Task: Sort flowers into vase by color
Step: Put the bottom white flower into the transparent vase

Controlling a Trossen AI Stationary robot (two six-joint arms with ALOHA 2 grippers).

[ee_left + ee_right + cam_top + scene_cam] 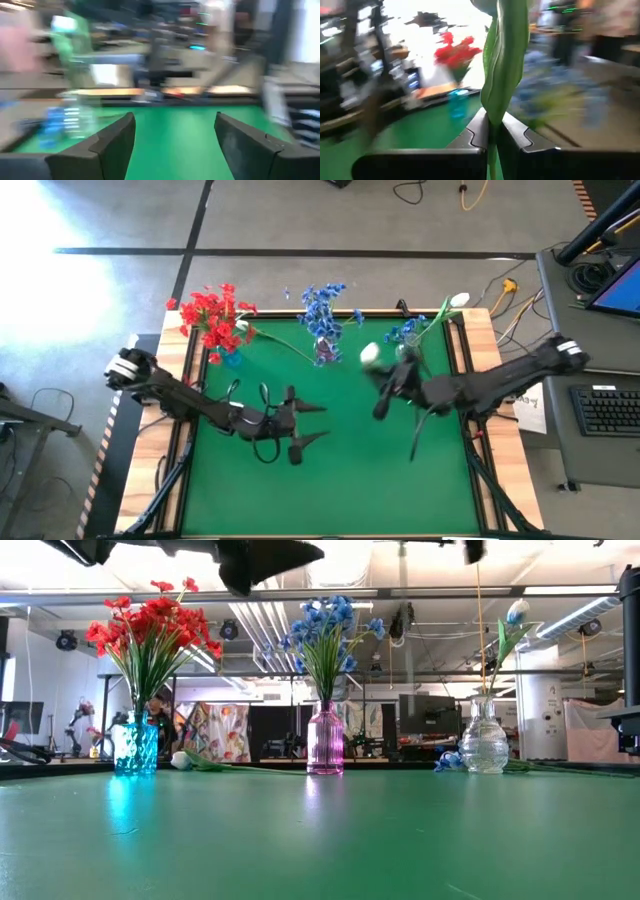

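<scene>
- Three vases along table's (330,480) far edge: left vase (135,748), middle vase (325,740), right vase (485,744).
- Loose flower (215,764) lies between left and middle vases.

The left wrist view is badly smeared, so the clear vase (75,117) and the blue flowers (55,127) beside it are seen only as streaks. In the right wrist view, the held flower's stem (502,75) is cut off at the top edge and its bloom is hidden. The arms are cut off at the top of the low view.
</scene>
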